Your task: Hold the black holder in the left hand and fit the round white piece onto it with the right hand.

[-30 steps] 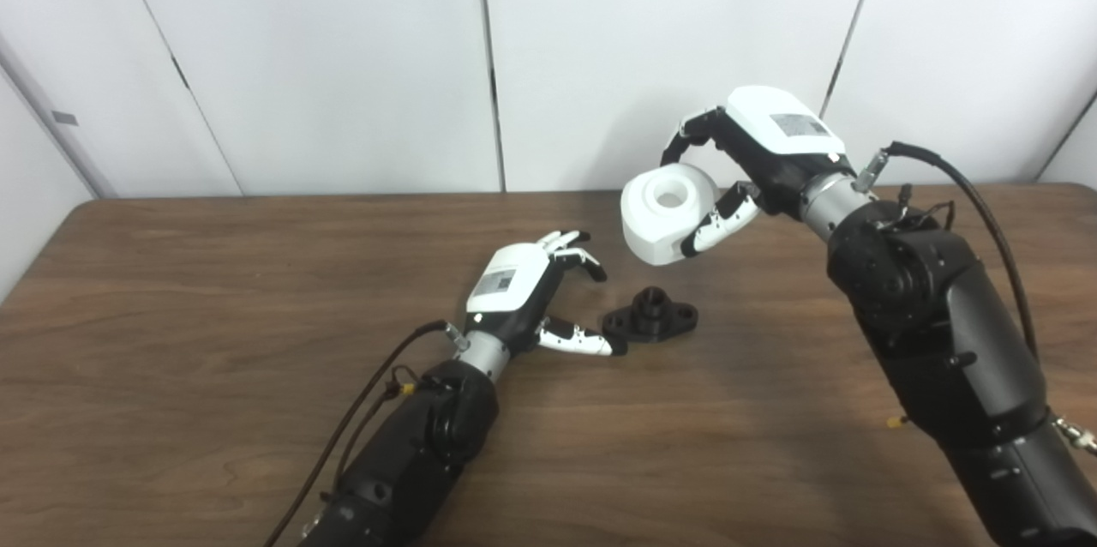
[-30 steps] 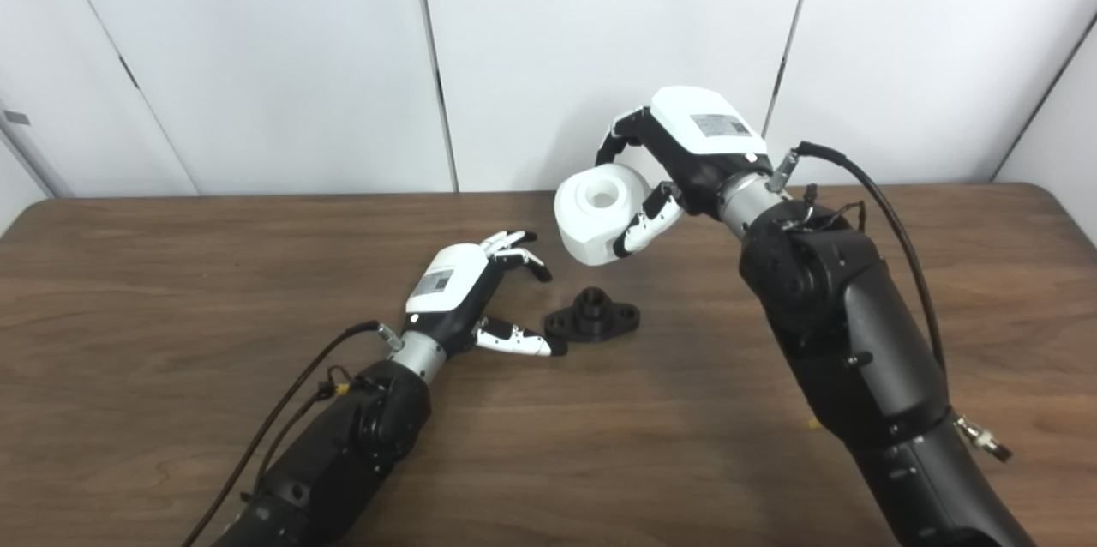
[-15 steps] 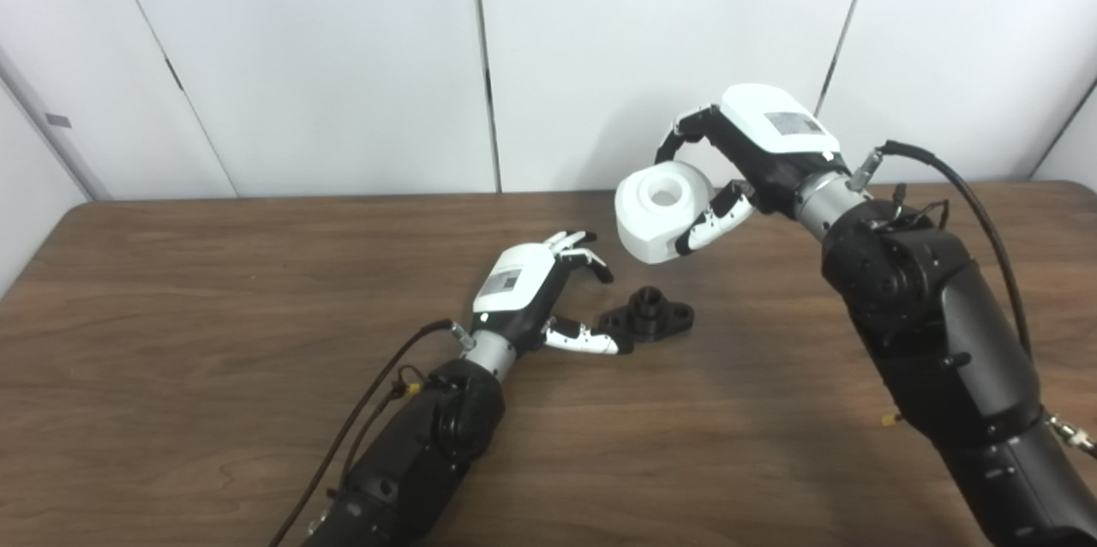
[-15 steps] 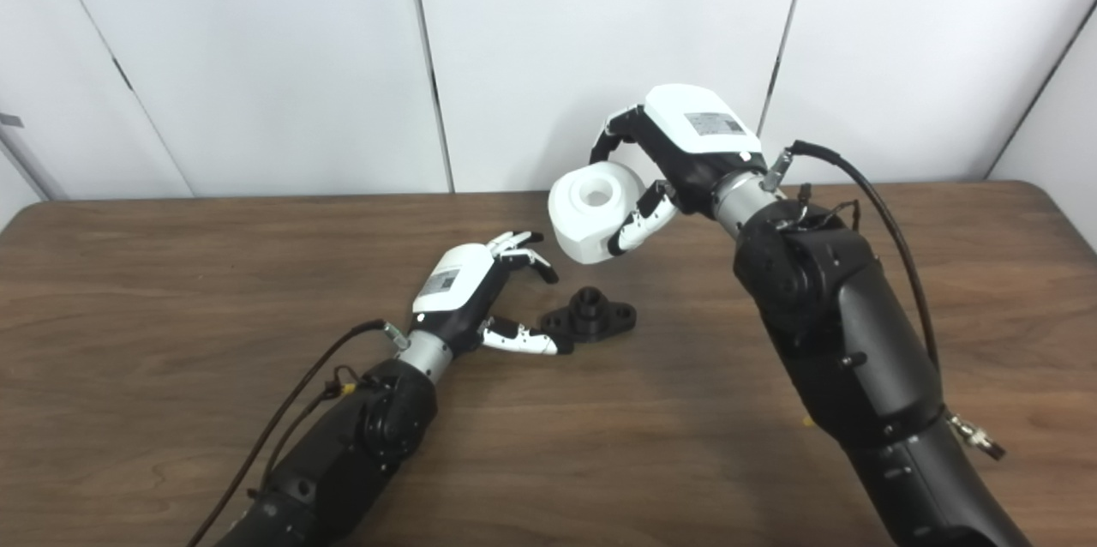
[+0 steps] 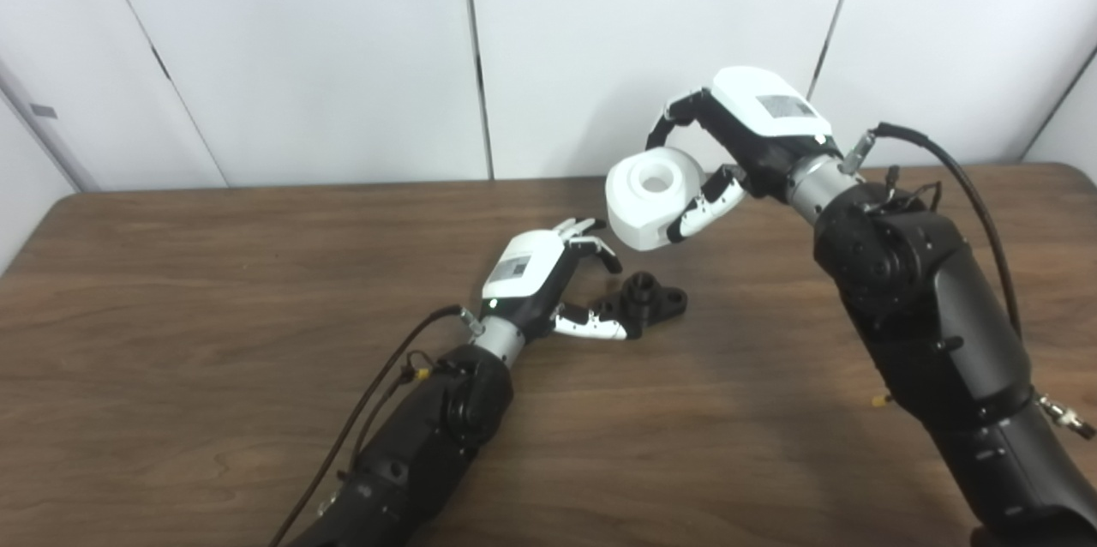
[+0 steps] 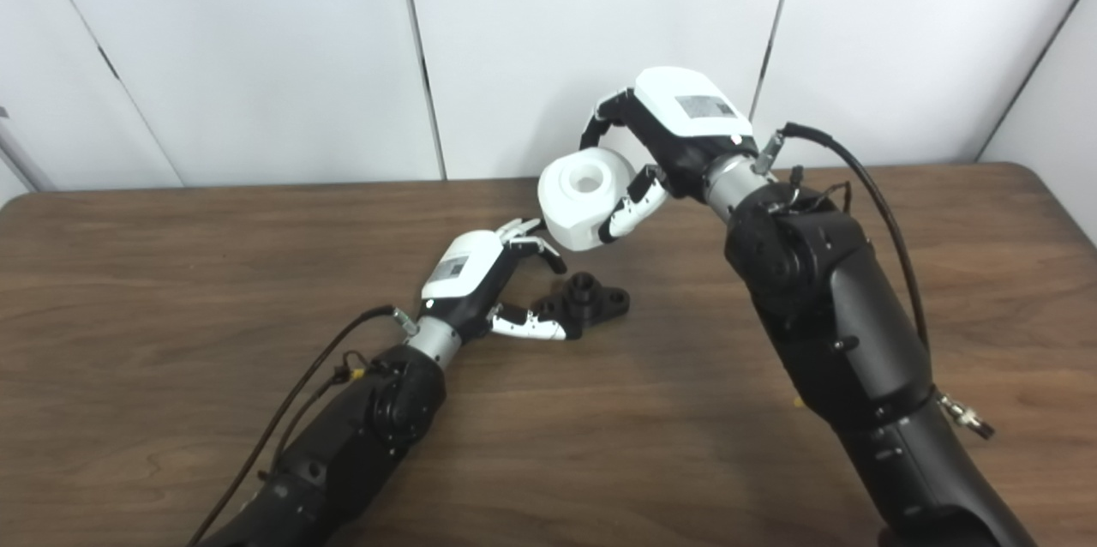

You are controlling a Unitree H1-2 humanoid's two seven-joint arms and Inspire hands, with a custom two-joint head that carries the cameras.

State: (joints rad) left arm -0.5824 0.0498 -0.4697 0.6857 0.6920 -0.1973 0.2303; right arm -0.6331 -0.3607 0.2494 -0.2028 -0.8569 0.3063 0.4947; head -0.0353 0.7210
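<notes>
The black holder, a flat flange with a short raised collar, lies on the wooden table near the middle. My left hand is open just left of it, thumb reaching the holder's near-left end and the other fingers curled above its far-left side. The round white piece, a thick ring with a centre hole, hangs in the air above and slightly behind the holder. My right hand is shut on that piece, fingers over its top and thumb under its right side.
A white panelled wall stands right behind the table's far edge. Black cables run along both forearms. Bare wood lies to the left and in front of the holder.
My left hand has slid right until its thumb reaches the holder. The right hand with the white piece has stayed still. The camera has tilted a little, shifting the whole picture.
</notes>
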